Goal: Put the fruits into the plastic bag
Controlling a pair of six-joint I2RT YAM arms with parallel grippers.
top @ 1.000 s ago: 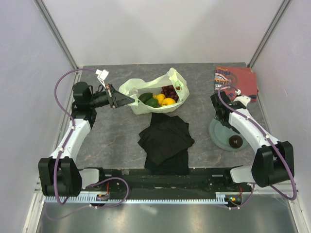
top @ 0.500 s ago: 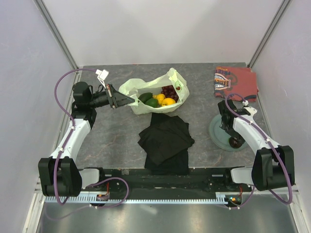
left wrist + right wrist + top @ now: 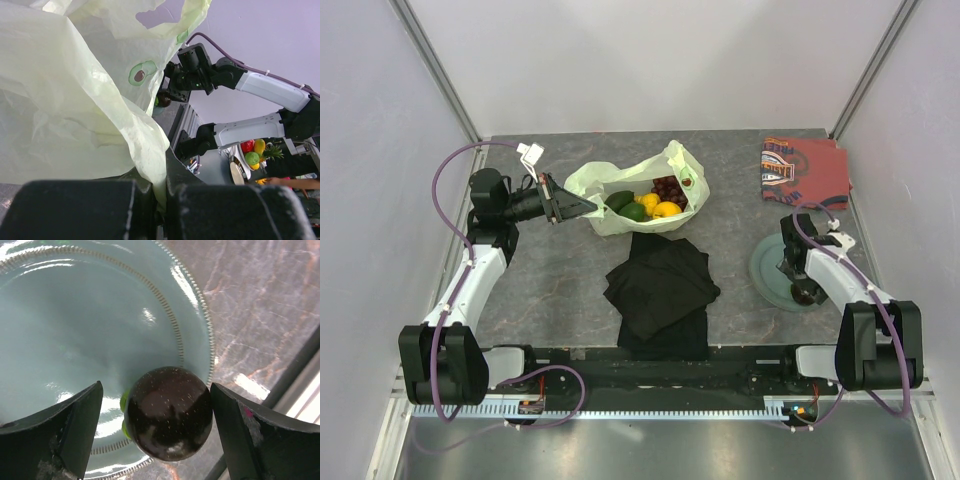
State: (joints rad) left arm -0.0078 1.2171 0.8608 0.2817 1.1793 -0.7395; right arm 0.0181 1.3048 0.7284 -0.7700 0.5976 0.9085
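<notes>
Maroon fruit (image 3: 169, 412) sits at the rim of the plate (image 3: 75, 330) between the wide-apart fingers of the right gripper (image 3: 155, 395), while the left gripper (image 3: 161, 202) is clamped on the bag (image 3: 70, 115) edge; round and glossy, it could squirt off the plate if squeezed off-centre.

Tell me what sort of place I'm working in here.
Probably a lab test cell, not a home: plain white panels on metal posts box in a grey table, two arms are bolted to its near edge, and toy fruits sit in a bag.
</notes>
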